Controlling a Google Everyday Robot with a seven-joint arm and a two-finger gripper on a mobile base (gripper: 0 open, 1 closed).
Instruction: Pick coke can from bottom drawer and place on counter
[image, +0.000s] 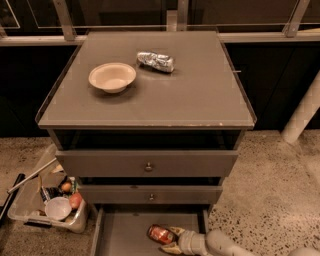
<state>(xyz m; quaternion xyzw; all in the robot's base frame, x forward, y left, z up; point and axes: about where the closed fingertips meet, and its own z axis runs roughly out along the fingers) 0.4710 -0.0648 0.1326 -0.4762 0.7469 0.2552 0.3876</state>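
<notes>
The coke can (159, 233) is red with a silvery end and lies on its side in the open bottom drawer (125, 235), right of its middle. My gripper (170, 240) reaches into the drawer from the lower right, right at the can's right end. Its light fingers (176, 231) are spread open, one by the can's upper right and one below it. The counter (200, 95) is the flat grey-brown top of the cabinet, high above the drawer.
A cream bowl (112, 76) and a crumpled silver can (156, 61) sit on the counter's back left. Two shut knobbed drawers (148, 165) overhang the bottom drawer. A clear bin of items (50, 202) stands on the floor at the left. A white post (304, 112) is at the right.
</notes>
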